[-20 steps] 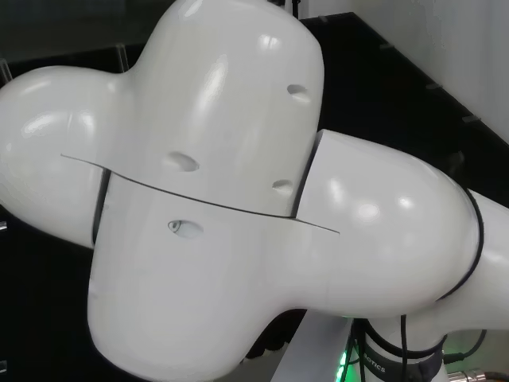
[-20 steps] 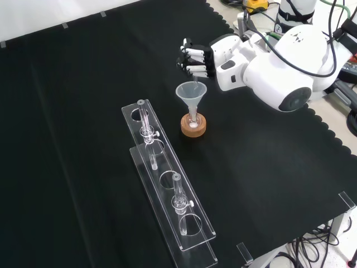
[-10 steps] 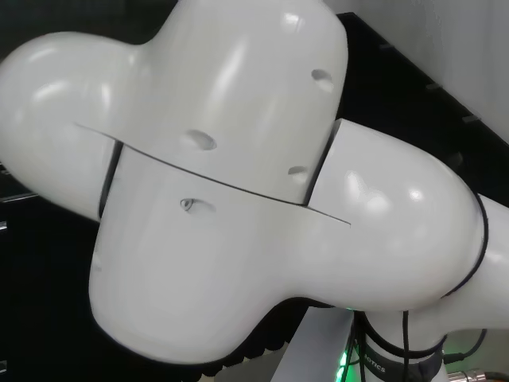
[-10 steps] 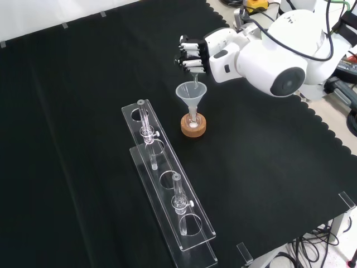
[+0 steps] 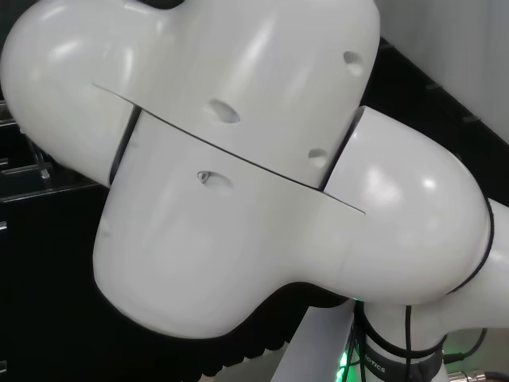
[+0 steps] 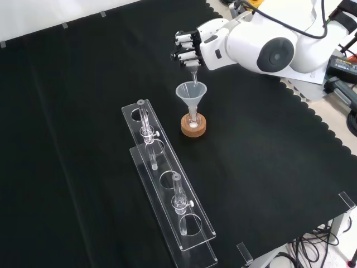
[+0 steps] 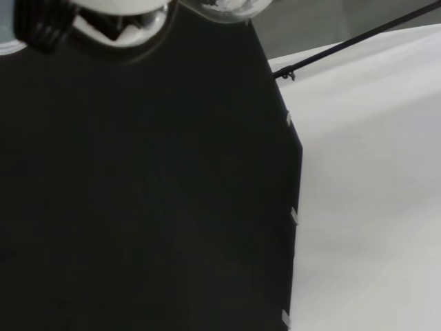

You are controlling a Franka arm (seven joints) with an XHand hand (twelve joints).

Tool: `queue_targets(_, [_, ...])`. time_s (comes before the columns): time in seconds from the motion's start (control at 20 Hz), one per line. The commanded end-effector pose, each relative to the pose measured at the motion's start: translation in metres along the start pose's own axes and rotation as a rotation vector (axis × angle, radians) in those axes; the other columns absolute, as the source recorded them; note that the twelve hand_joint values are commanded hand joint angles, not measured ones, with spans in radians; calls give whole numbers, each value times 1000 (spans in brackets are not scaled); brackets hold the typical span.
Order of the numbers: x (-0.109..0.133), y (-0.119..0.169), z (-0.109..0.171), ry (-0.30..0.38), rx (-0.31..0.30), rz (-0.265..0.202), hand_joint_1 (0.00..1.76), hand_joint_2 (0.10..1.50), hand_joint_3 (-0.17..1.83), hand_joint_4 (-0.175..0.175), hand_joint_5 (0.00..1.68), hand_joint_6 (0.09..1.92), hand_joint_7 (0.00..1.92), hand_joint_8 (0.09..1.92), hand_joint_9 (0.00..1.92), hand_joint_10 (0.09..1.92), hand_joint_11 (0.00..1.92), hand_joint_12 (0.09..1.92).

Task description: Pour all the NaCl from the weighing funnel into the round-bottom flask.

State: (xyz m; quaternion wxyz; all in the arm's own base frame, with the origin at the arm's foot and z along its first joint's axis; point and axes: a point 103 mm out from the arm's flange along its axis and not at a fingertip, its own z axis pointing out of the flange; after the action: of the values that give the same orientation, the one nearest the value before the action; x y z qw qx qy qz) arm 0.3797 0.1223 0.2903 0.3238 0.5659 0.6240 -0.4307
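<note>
In the front view the hand (image 6: 187,48) hangs above the flask, fingers curled round a clear weighing funnel (image 6: 193,74). The funnel is tipped steeply, with its thin stem pointing down into the mouth of a wide clear funnel (image 6: 191,92). That wide funnel sits in the neck of a small round-bottom flask (image 6: 193,124) on a cork ring (image 6: 193,130). White powder shows in the bottom of the flask. In the wrist view, part of the hand (image 7: 103,21) appears beside a glass bulb of the weighing funnel (image 7: 224,7) with white grains in it.
A long clear rack (image 6: 167,192) lies to the left of and nearer than the flask in the front view, with two upright glass pieces (image 6: 146,131) (image 6: 178,200) in it. The arm's white links (image 5: 238,175) cover the head view. The cloth's scalloped edge (image 6: 329,139) runs along the right.
In the front view the arm's links have swung upward and the hand has shifted slightly up and left. The weighing funnel stays over the wide funnel, tipped more steeply.
</note>
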Motion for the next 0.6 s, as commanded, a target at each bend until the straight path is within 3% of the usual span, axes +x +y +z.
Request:
queue_targets(0.05, [-4,1,2,115,11,-16,1134,661,601,175,1343,522,744,605,1191,97,993,920])
queue_targets(0.35, [-11,4,12,277,33,-23,1134,660,601,175,1343,522,743,604,1191,96,994,919])
queue_targets(0.6, [-24,10,29,516,81,-37,1134,660,601,175,1343,522,743,604,1191,95,996,920])
